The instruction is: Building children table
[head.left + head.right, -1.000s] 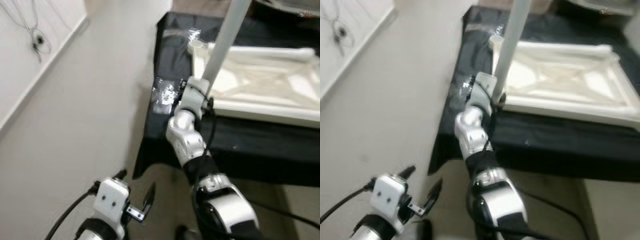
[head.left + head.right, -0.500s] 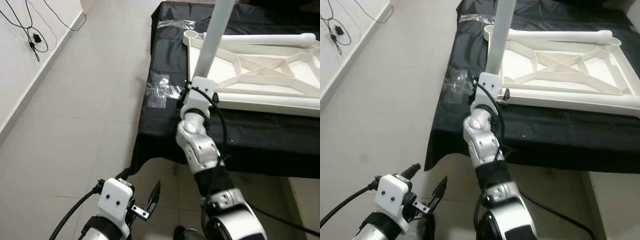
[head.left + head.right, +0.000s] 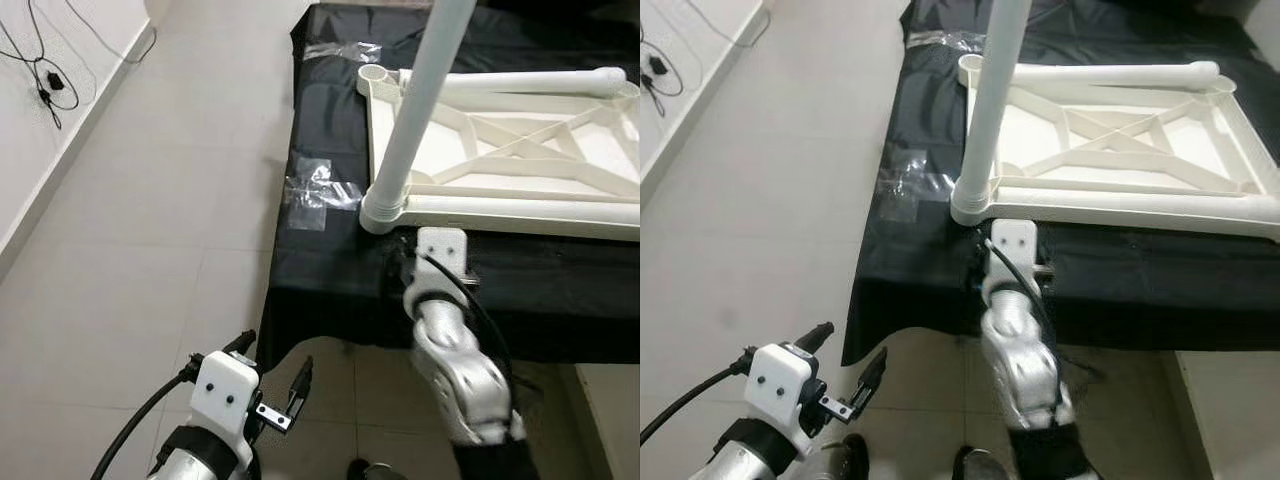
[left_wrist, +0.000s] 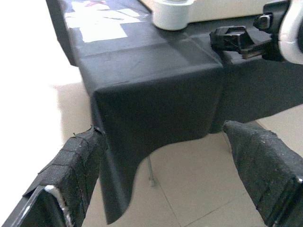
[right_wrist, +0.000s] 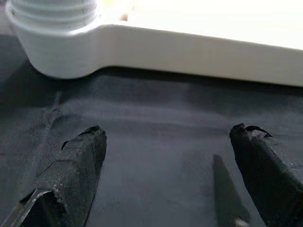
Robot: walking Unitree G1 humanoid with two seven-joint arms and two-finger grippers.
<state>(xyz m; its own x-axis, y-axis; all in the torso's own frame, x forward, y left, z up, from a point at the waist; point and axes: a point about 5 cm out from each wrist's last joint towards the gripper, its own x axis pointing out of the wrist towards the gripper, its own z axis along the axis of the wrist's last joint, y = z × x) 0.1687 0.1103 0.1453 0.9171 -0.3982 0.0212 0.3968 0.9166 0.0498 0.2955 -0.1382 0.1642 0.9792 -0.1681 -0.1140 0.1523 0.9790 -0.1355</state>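
Leg [image 3: 420,110]: I see it standing up in the near corner socket [image 3: 973,205] of the frame [image 3: 520,160]. Its long way runs up, leaning a little.
Frame: it lies flat on the black cloth [image 3: 330,250].
Right gripper [image 5: 165,156]: open, holding nothing. It sits low over the cloth, and the socket is just ahead of it.
Left gripper [image 4: 180,156]: open, empty, at about table height, well apart from the frame.
Nearer arm: I think the right one.
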